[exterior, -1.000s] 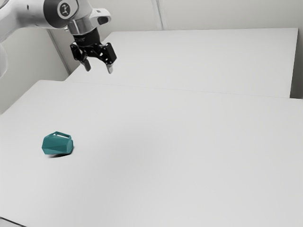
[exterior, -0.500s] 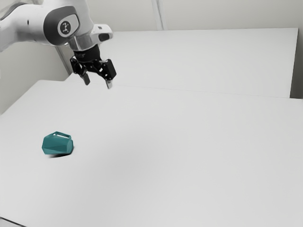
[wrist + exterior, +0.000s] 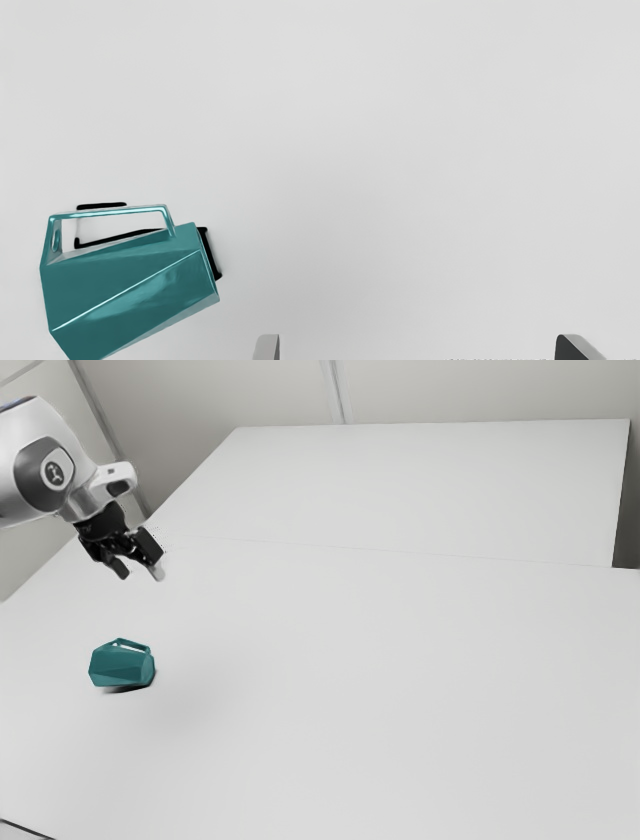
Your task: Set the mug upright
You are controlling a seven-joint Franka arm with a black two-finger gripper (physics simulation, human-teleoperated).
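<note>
My gripper (image 3: 139,572) hangs in the air above the table, higher than the mug and toward the far side in the exterior view. The teal faceted mug (image 3: 121,665) lies on its side, its handle on the upper side there. In the wrist view the mug (image 3: 130,285) lies outside the span of my gripper (image 3: 417,347), off beside one fingertip, its handle visible in full. The two fingertips stand wide apart with nothing between them.
The white table (image 3: 350,690) stretches under the arm and the mug. Behind it stands another white surface (image 3: 420,485), with pale walls beyond. A dark line (image 3: 25,828) crosses the near corner at the exterior view's left.
My arm has first lowered, then swung toward the exterior view's left and further down, bringing the hand closer to the mug. The mug has stayed in place.
</note>
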